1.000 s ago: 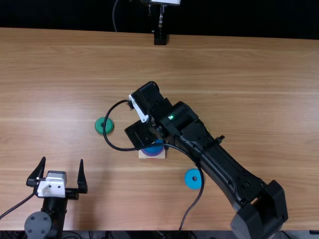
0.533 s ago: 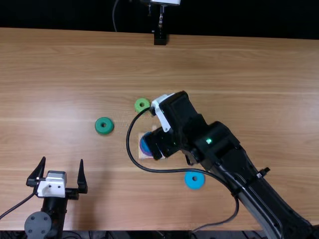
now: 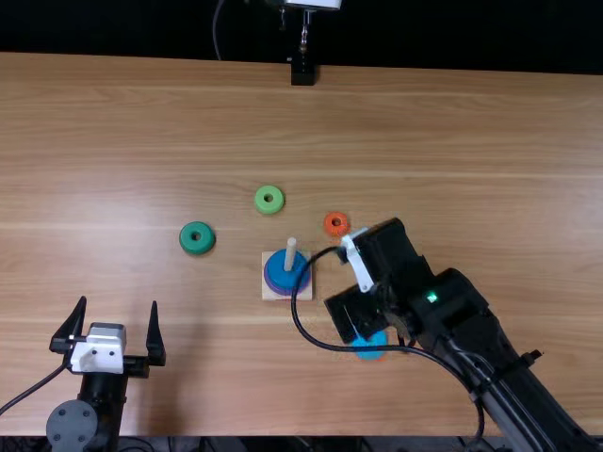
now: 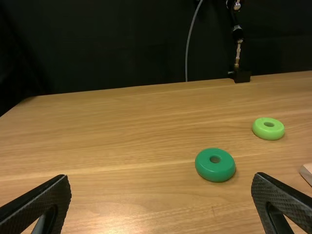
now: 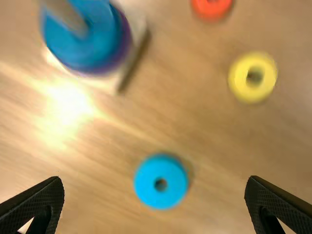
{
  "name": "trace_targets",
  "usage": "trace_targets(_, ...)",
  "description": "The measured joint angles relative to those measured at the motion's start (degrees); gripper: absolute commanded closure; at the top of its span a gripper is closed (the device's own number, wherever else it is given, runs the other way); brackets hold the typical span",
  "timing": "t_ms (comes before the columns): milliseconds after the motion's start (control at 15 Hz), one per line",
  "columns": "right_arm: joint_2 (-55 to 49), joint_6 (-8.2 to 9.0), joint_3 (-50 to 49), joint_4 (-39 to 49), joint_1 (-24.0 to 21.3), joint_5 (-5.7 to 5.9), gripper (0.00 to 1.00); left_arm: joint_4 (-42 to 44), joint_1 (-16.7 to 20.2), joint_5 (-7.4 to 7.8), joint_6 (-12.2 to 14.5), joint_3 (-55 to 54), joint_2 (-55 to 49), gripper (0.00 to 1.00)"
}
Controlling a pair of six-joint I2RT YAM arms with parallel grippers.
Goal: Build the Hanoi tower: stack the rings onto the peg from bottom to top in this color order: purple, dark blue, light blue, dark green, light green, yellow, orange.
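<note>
Peg [image 3: 290, 254] upright on base [image 3: 268, 294], w/ purple [image 5: 125, 48] lowest & dk blue [image 3: 279, 268] atop: 2 of 7 on, order OK. Next up, lt blue [image 5: 148, 187], flat on bench [image 3: 141, 141], just beside base & betw. fingers of R gripper [image 5: 155, 179]: spread wide, nothing held, prob. lining up for grasp. L gripper [image 3: 118, 302] also spread wide & empty, well apart from rings. Main risk: off-centre descent, w/ fingertip landing on lt blue instead of beside, hence a tip or a shove. Too high a close = shallow bite on low rounded edge, likely slip on lift; too low = scrape on bench. After that, peg: narrow hole, so any tilt or offset in grip = lt blue perched on peg tip, or base nudged askew. Cable [image 3: 316, 341] of R arm looping across base edge in top view; poss. snag on peg during swing, can't tell height gap. Orange [image 3: 330, 231] & yellow [image 5: 239, 78] also near R arm, easy to clip w/ low sweep. Dk green [image 3: 188, 245] & lt green [image 3: 261, 205] loose, poss. shade mix-up later = wrong order, then extra unstacking to fix.
</note>
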Motion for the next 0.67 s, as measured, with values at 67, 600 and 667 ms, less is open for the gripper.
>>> trace_targets(67,-0.81,-0.55,-3.91,0.35,-0.15,-0.04,0.00,0.02,0.00,-0.02,0.00,0.00,-0.02,0.00)
trace_targets(600,-1.81,-1.05,-20.96,20.92,-0.15,-0.04,0.00,0.02,-0.02,0.02,0.02,0.00,0.00,0.00)
trace_targets(667,-1.81,-1.03,-21.70,20.96,-0.17,-0.04,0.00,0.02,0.00,0.00,0.00,0.00,-0.02,0.00)
